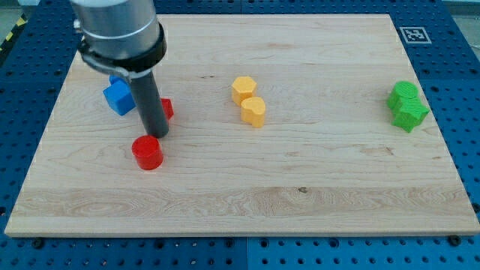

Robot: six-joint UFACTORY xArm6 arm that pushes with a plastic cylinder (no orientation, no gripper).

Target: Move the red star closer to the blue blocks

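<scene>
The red star [166,109] is mostly hidden behind my rod; only its right part shows, at the view's left. A blue cube [118,97] lies just left of the rod, and a second blue block [114,77] peeks out behind it, partly hidden by the arm. My tip [154,135] rests on the board just below and left of the red star, right of the blue cube. A red cylinder [148,152] lies directly below my tip, close to it.
Two yellow blocks [243,89] [253,111] sit touching near the board's middle. Two green blocks [405,93] [409,115] sit together at the view's right edge. A fiducial tag [413,34] marks the board's top right corner.
</scene>
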